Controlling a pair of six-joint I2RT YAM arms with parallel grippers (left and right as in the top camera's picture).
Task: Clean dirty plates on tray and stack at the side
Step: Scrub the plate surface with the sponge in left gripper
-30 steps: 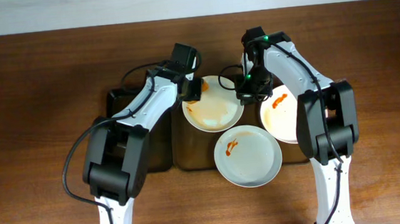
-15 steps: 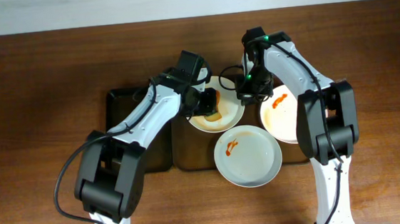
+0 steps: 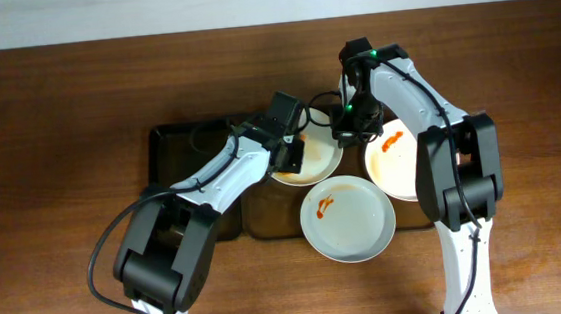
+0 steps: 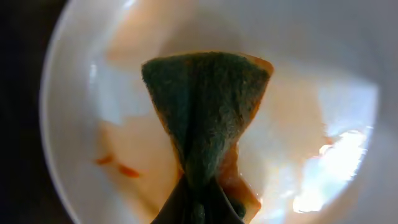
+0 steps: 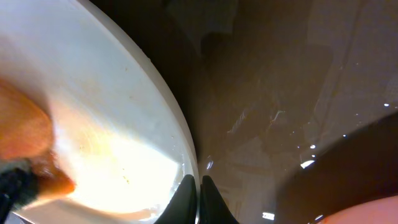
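Three white plates smeared with orange sauce lie on the dark tray [image 3: 193, 189]: a back plate [image 3: 319, 160], a front plate [image 3: 351, 222] and a right plate [image 3: 397, 168]. My left gripper [image 3: 291, 153] is shut on a green and orange sponge [image 4: 205, 118] and presses it on the back plate's inside [image 4: 93, 124]. My right gripper [image 3: 345, 132] is shut on that plate's right rim [image 5: 180, 134], with the fingertips [image 5: 199, 190] pinching the edge. The sponge tip shows at the left of the right wrist view [image 5: 25, 180].
The tray's left half is bare dark surface [image 3: 175, 155]. Brown wooden table [image 3: 49, 145] surrounds the tray. The front plate overhangs the tray's near edge.
My left gripper has swept the sponge from the back plate's left rim rightward and toward the front across its inside. The right gripper has stayed on the rim.
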